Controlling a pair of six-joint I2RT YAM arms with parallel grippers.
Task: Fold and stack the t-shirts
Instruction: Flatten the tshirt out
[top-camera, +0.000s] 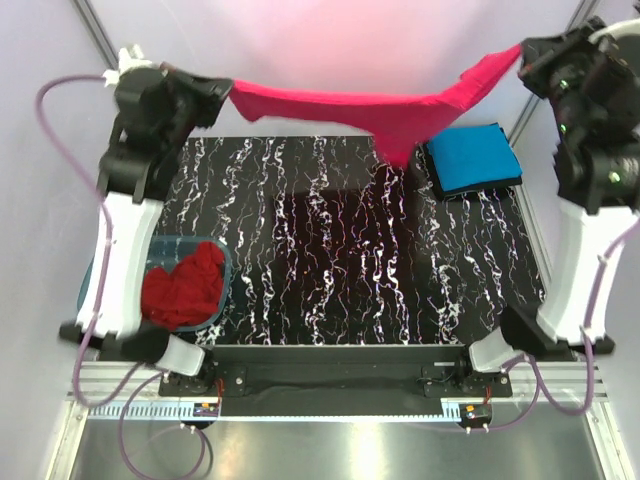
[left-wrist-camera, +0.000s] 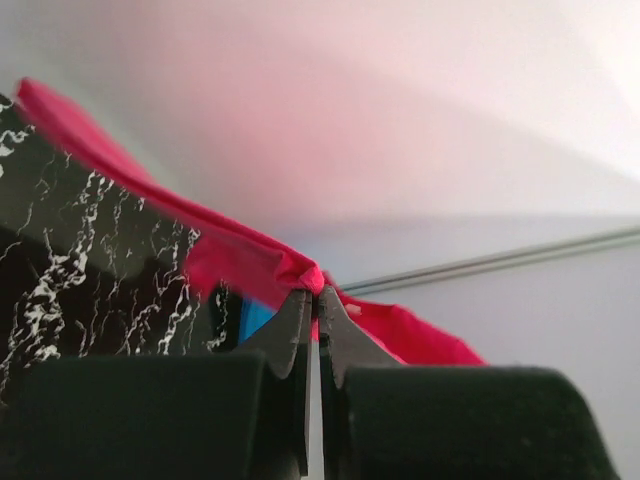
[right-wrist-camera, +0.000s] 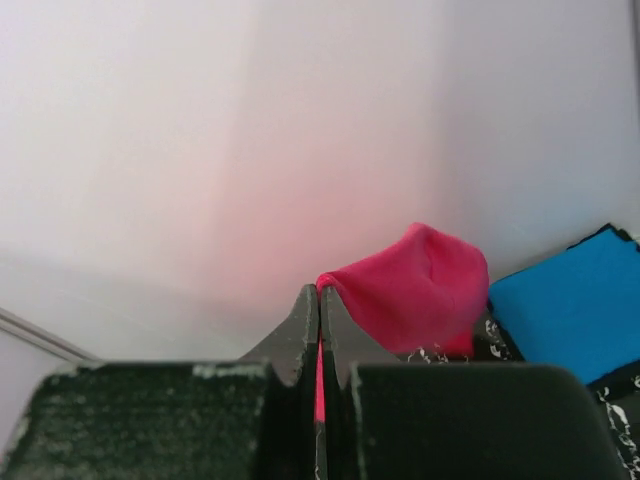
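The bright pink-red t-shirt hangs stretched in the air above the far edge of the table. My left gripper is shut on its left end, and my right gripper is shut on its right end. The cloth sags lowest in the middle right. In the left wrist view the shirt bunches at my fingertips. In the right wrist view it hangs from my shut jaws. A folded bright blue t-shirt lies at the far right on a dark one. A darker red t-shirt lies crumpled in the tub.
The translucent blue-grey plastic tub stands at the near left of the black marbled table. White walls and metal posts enclose the back and sides. The arm bases stand at the near edge.
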